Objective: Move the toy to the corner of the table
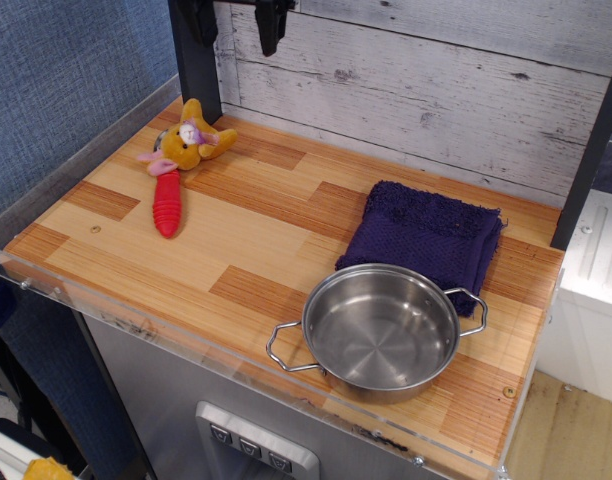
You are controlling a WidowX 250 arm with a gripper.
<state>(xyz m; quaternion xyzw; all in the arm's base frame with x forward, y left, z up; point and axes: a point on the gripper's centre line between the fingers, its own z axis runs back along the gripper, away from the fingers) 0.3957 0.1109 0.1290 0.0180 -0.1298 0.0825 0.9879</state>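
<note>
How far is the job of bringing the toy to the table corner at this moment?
It looks essentially done. The toy lies at the far left corner of the table, its lower part over the red-handled spoon. Nothing is in hand: the pincer hangs high above, apart from the toy, its fingers spread and empty. Little seems left, apart from the arm pulling away.

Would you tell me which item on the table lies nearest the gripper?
The toy, in the far-left corner below the gripper; cloth and pot sit far right.
</note>
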